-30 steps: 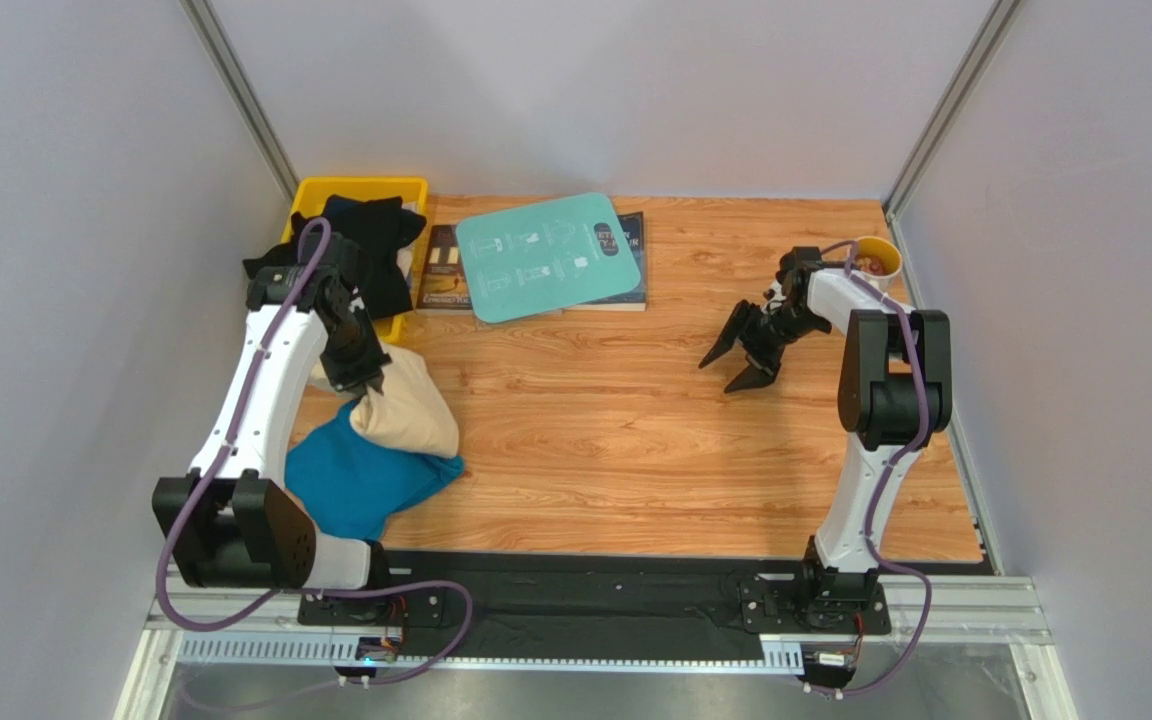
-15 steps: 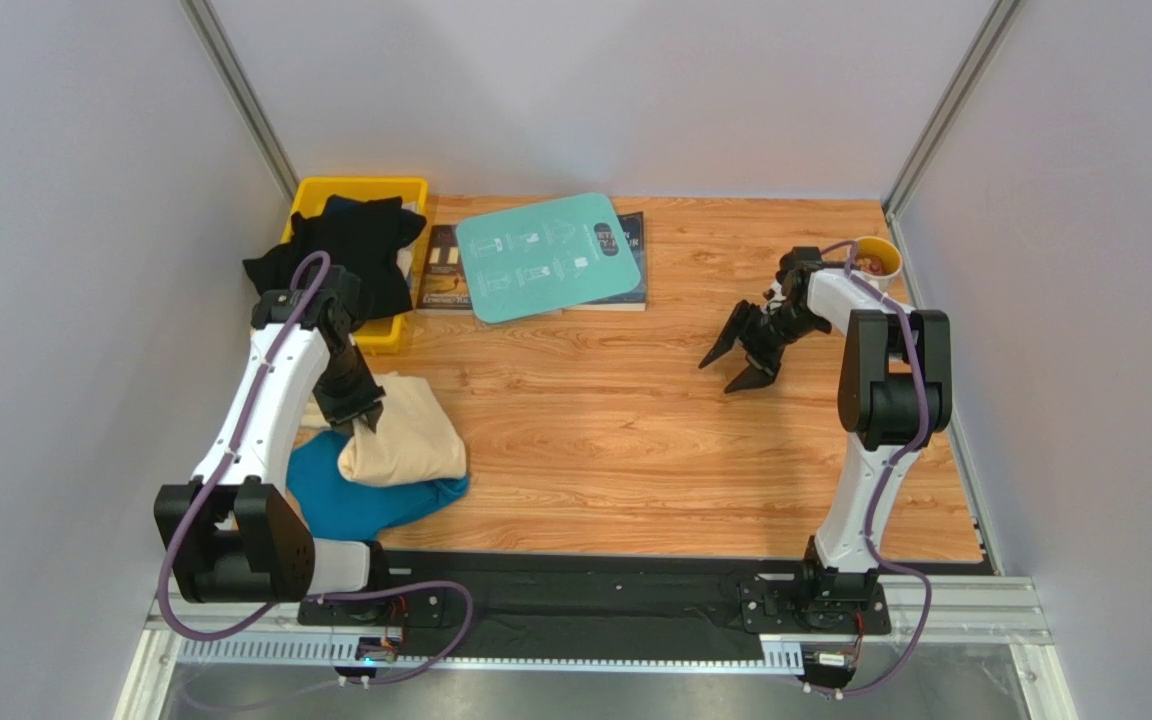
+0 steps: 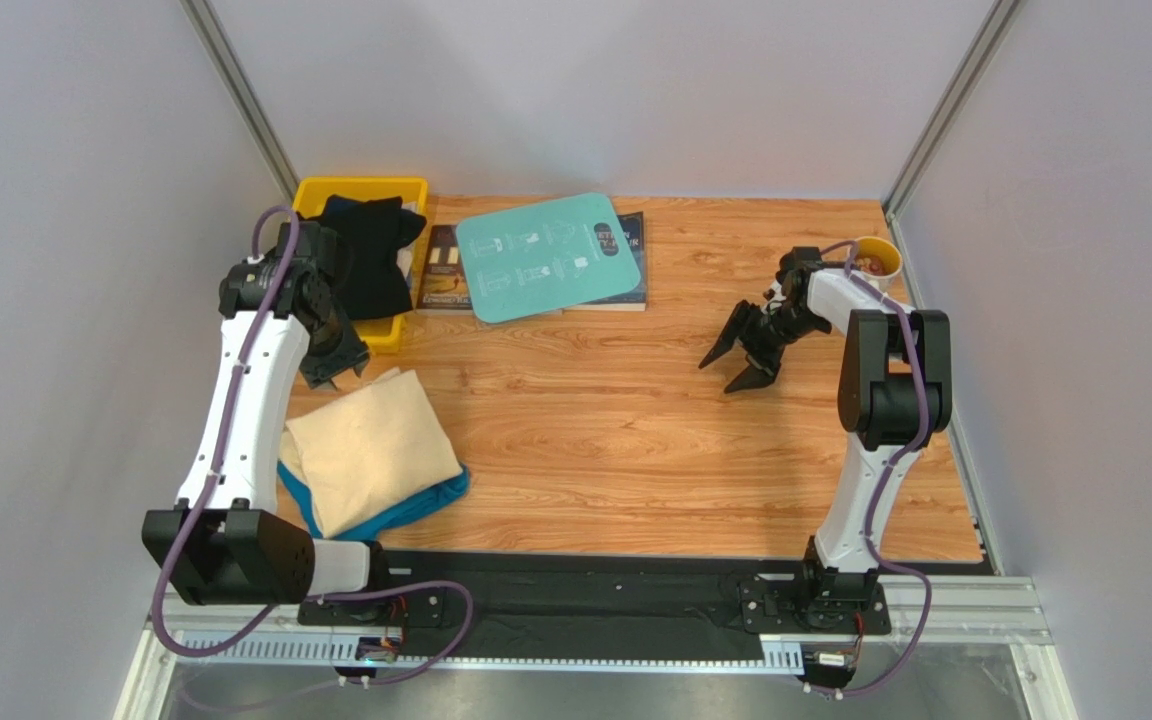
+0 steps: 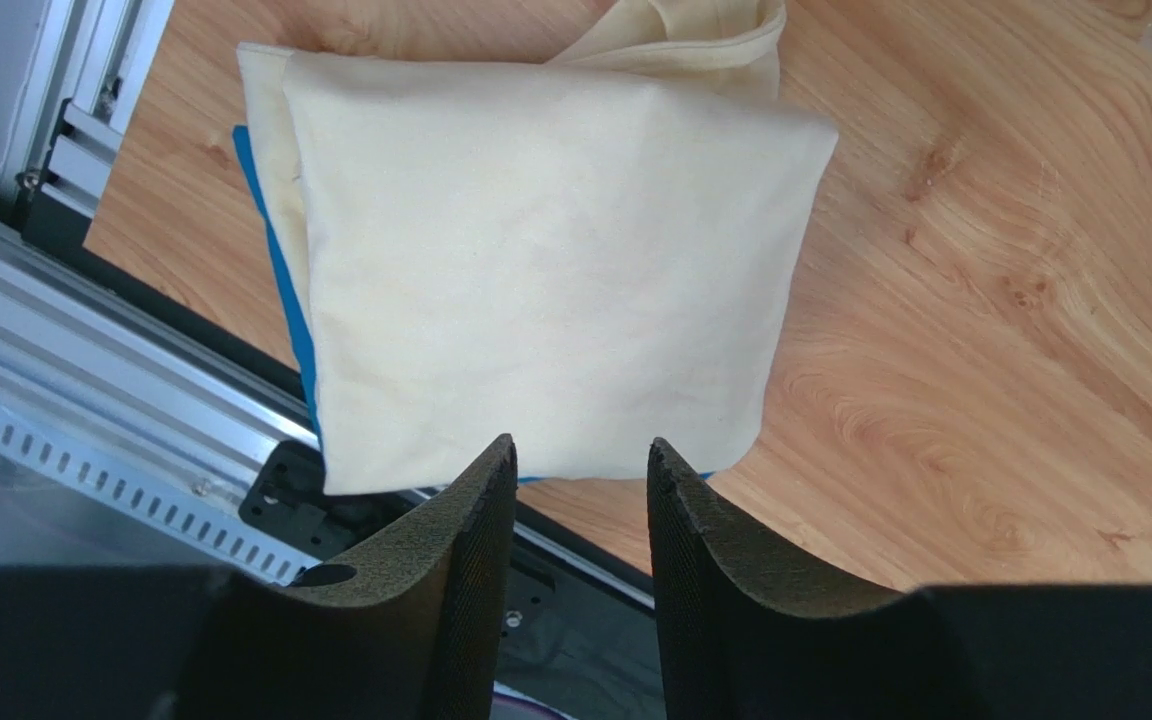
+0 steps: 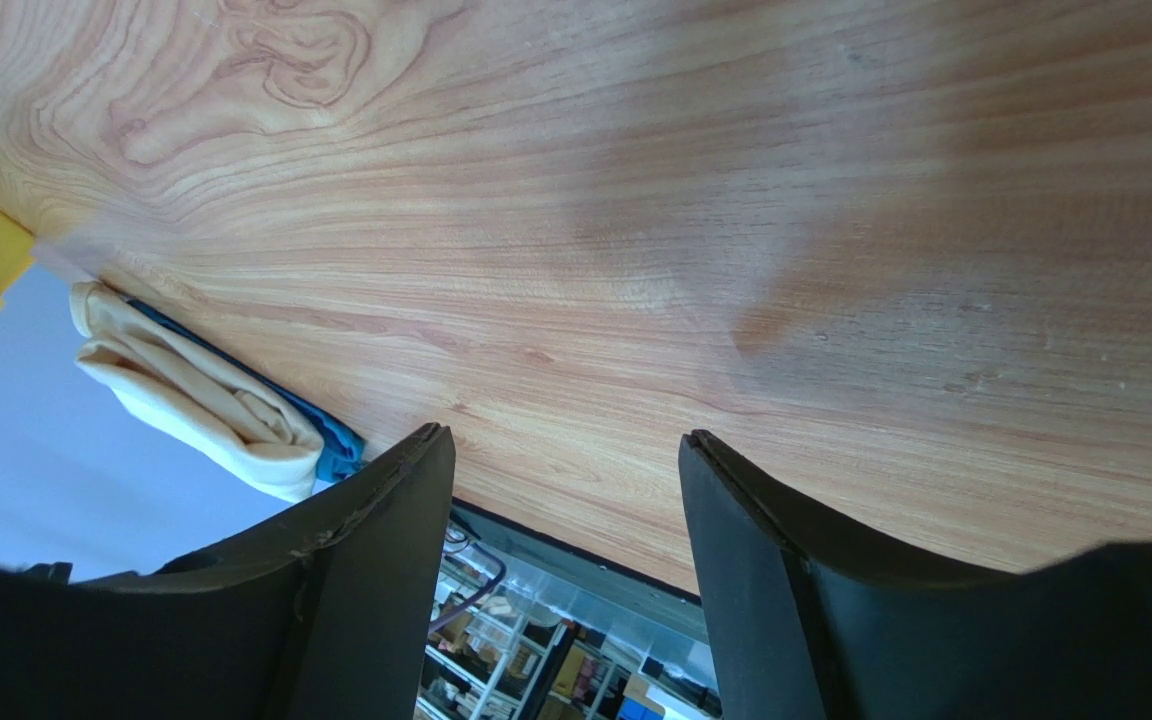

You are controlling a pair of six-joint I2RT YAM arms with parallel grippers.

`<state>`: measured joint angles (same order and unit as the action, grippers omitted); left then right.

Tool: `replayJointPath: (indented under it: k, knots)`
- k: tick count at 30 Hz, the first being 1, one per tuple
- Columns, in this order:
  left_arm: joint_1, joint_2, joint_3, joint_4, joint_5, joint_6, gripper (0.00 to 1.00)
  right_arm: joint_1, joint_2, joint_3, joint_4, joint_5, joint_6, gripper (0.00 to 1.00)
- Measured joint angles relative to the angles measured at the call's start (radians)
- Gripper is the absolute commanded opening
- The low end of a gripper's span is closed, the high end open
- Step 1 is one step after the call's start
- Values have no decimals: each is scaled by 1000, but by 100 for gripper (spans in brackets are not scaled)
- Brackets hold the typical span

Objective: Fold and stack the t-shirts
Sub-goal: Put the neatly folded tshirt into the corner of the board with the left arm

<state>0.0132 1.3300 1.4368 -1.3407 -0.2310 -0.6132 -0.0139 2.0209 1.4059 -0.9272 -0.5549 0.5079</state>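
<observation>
Lower left, the folded cream shirt [image 3: 372,450] lies on the teal shirt [image 3: 435,498]. Just above, the left gripper [image 3: 339,365] hangs empty, jaws partly apart. Mid-right, the right gripper [image 3: 740,357] gapes wide, empty. Upper left, black shirts [image 3: 364,248] fill the bin [image 3: 330,191].

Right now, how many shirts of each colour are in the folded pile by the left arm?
Cream-yellow t-shirt: 1
Teal-blue t-shirt: 1
Black: 0 here; the black cloth lies in the yellow bin
Total: 2
</observation>
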Motion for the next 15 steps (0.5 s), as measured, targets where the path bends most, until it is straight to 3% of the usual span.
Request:
replayJointPath:
  k: [5,9,15]
  knots:
    - [0,-27,-66,13,54,-2,37,0,0,0,0,0,0,62]
    - [0,-10,-183,5,135,-10,45,0,0,0,0,0,0,63]
    - [0,37,-261,2,178,-10,45,0,0,0,0,0,0,63]
